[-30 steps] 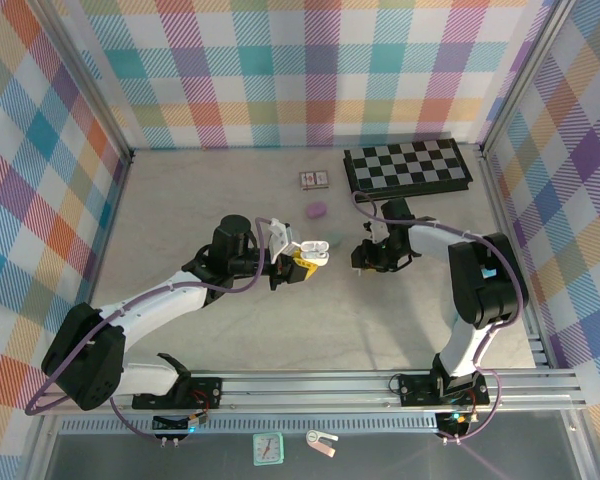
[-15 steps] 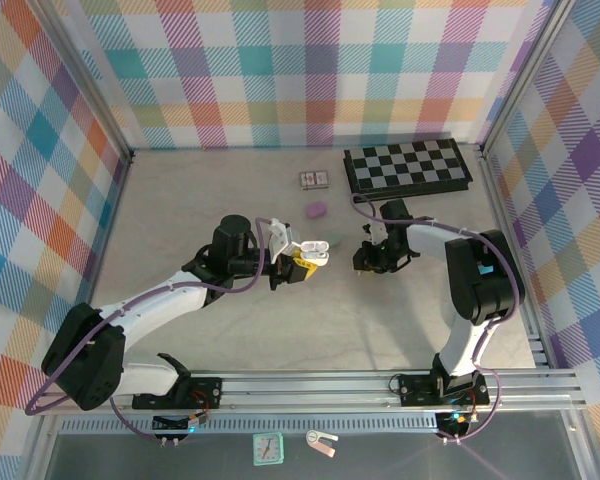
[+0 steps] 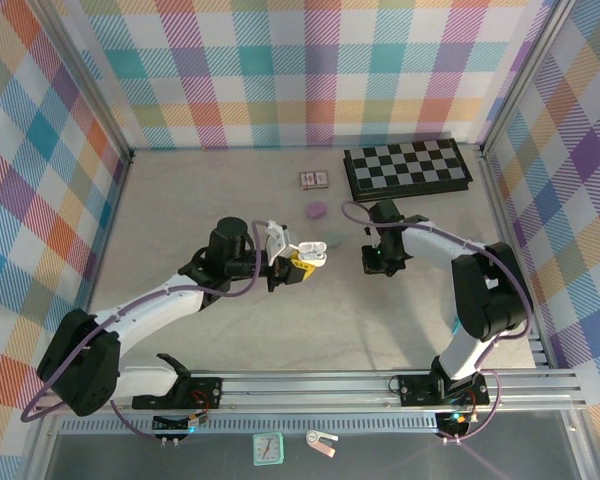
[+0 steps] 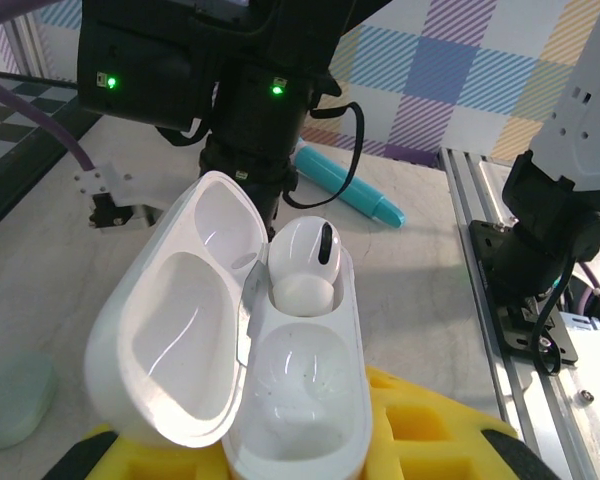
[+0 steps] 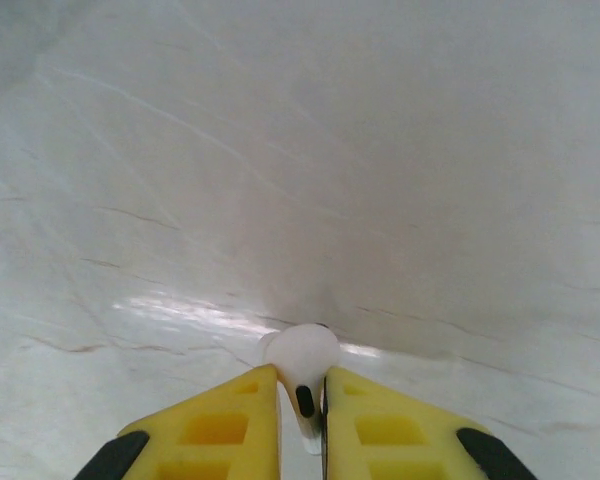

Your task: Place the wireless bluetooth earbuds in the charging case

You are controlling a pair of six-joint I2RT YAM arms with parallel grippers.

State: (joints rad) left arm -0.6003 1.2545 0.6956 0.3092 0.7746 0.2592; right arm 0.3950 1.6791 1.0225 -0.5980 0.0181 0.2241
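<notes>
Right gripper (image 5: 302, 405) nearly closed, its yellow fingers (image 5: 220, 425) parted by a sliver and pinched on a tiny glossy white earbud (image 5: 300, 355). Rounded head of the bud poking out past the fingertips, at or just above a pale, faintly veined tabletop (image 5: 400, 150); contact with the surface impossible to tell. Bare tabletop ahead and to both sides.

From above, right gripper (image 3: 372, 262) pointing down near mid-table, apart from the left gripper (image 3: 298, 264), with a strip of open table between the two.

Left gripper (image 4: 280, 455) clamped from both sides on the base of a white pebble-shaped plastic charging case (image 4: 300, 400), yellow fingers (image 4: 435, 430) showing underneath. Lid swung open to the left, hollow side up. Second white earbud (image 4: 305, 262) seated in the far well of the base; near well hollow and unfilled.

Beyond the held case in the left wrist view:
- black body of the right arm (image 4: 200, 60), close ahead
- long teal stick (image 4: 352, 188) lying on the table past it
- small mint-green pebble-shaped case (image 4: 15, 400) on the table, low at the left
- aluminium rail (image 4: 470, 230) running along the right

Seen from above, mint-green case (image 3: 317, 242) just beyond the held case, a purple pebble-shaped case (image 3: 317, 210) farther back, then a small patterned card box (image 3: 313, 180). Black-and-white chessboard (image 3: 407, 167) against the back wall at the right. Pastel checked walls (image 3: 300, 70) on three sides, aluminium rail across the near edge. Wide bare stretches of table at the left and in the near centre.
</notes>
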